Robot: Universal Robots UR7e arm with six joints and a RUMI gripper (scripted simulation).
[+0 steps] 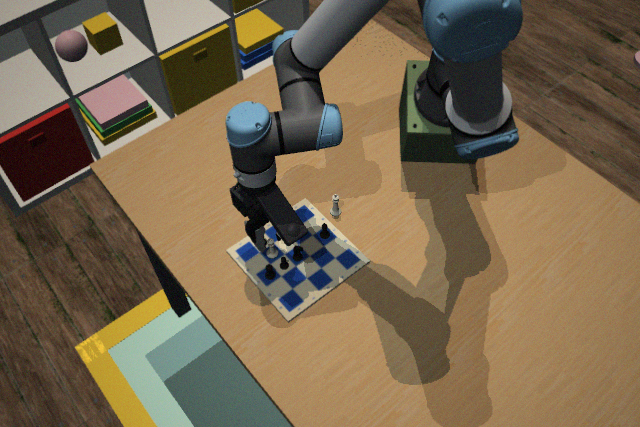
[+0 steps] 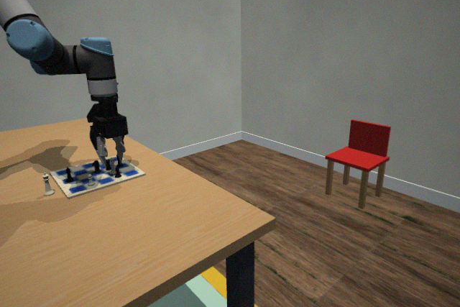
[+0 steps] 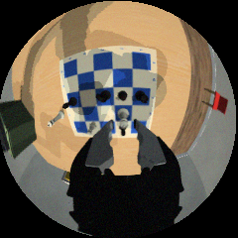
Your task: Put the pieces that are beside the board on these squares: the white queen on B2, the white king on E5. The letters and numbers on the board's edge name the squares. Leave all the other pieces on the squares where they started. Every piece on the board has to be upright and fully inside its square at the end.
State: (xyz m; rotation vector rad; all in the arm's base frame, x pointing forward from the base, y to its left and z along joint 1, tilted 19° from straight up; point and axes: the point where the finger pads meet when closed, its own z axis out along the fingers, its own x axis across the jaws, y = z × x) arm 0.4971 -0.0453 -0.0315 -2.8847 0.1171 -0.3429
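Note:
The blue and white chessboard (image 1: 298, 257) lies on the wooden table, and also shows in the wrist view (image 3: 111, 89). My gripper (image 1: 263, 242) hangs upright over the board's edge rows, fingers parted. The white queen (image 1: 270, 248) stands upright on a square between the fingers, with a small gap on each side in the wrist view (image 3: 123, 124). The white king (image 1: 335, 205) stands upright on the table just off the board; it also shows in the exterior view (image 2: 47, 185). Several black pieces (image 1: 283, 262) stand on the board in a row.
A pale piece (image 3: 91, 127) stands on the board left of the fingers. The green robot base (image 1: 431, 122) is at the table's far side. A shelf unit (image 1: 103, 50) stands behind the table. The table edge (image 2: 208, 236) is near.

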